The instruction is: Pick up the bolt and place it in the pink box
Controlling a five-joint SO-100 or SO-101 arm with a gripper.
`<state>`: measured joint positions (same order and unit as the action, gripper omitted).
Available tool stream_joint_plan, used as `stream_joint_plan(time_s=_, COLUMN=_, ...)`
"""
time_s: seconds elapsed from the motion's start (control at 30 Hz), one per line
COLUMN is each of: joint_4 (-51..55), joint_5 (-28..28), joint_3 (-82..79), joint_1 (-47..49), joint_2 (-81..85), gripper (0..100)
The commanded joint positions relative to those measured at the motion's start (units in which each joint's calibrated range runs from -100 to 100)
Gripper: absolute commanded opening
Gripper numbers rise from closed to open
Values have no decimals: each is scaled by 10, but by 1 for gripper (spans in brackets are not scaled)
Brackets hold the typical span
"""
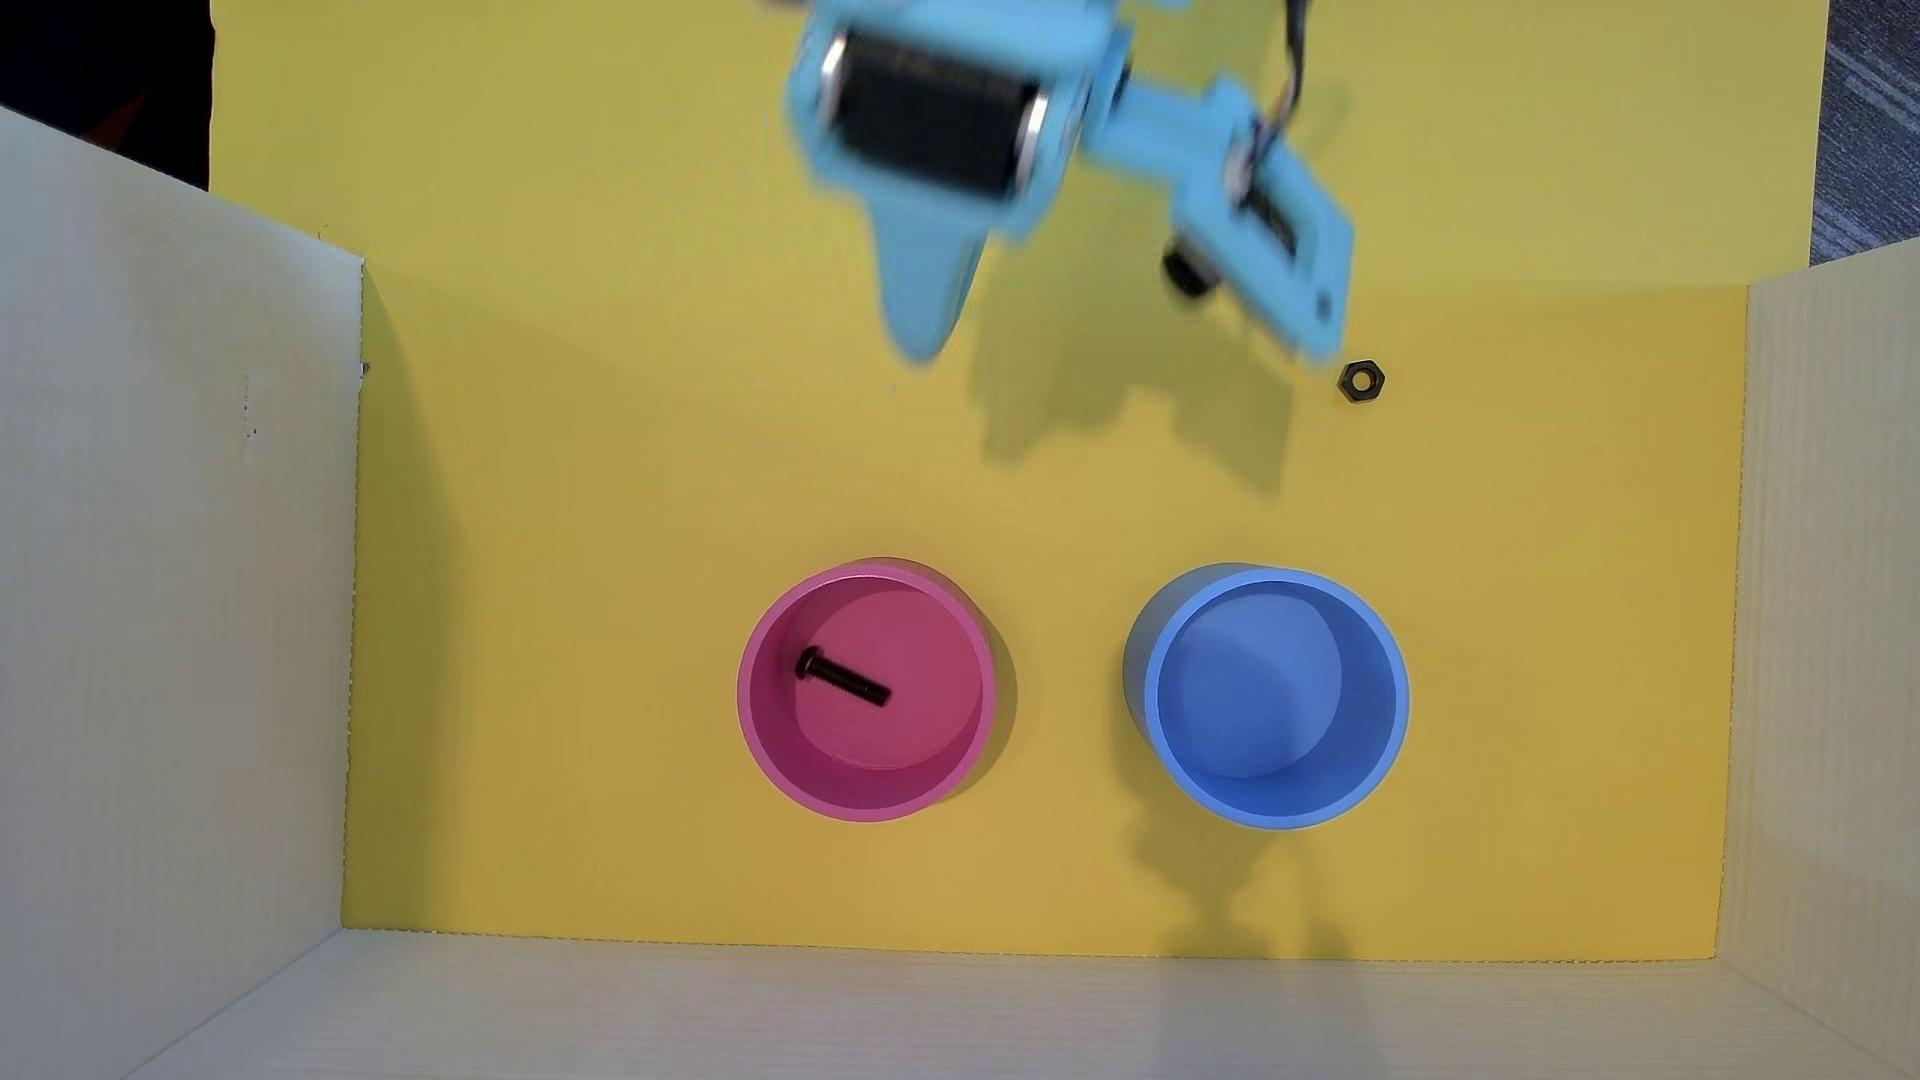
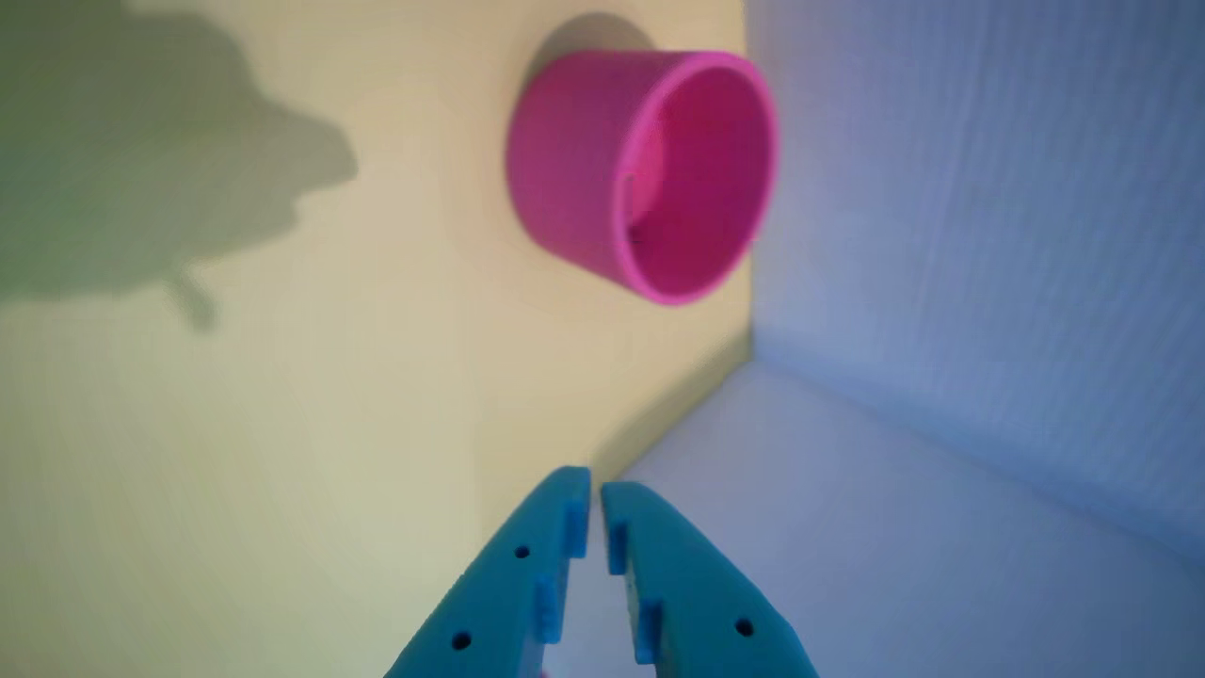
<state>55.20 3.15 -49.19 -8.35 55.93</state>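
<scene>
- The bolt (image 1: 842, 678) lies flat on the floor of the pink box (image 1: 756, 727), well apart from the gripper (image 1: 925, 343); placement appears complete.
- In the wrist view, the gripper (image 2: 595, 490) is nearly closed and holds nothing.
- The hex nut (image 1: 1361, 381) rests on the yellow mat (image 1: 623, 436) near the arm; the blue cup (image 1: 1392, 727) is empty.

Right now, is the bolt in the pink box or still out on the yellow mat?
In. The overhead view shows the bolt lying flat on the floor of the pink box.
</scene>
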Motion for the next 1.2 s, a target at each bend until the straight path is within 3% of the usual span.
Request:
stream_joint_plan(time_s=0.0, joint_4=-49, joint_5=-2, joint_3=-154, joint_1=3, joint_2=176, gripper=1)
stream_joint_plan(time_s=0.17, joint_4=-53, joint_5=1, joint_3=-274, joint_1=44, joint_2=340, gripper=1)
stream_joint_plan(time_s=0.33, joint_4=23, joint_5=-3, joint_3=-351, joint_1=94, joint_2=434, gripper=1)
stream_joint_plan(time_s=0.47, joint_4=71, joint_5=-12, joint_3=-394, joint_1=122, joint_2=427, gripper=1)
stream_joint_plan(time_s=0.67, joint_4=104, joint_5=-89, joint_3=-429, joint_1=124, joint_2=427, gripper=2)
stream_joint_plan(time_s=1.17, joint_4=98, joint_5=-94, joint_3=-457, joint_1=128, joint_2=427, gripper=2)
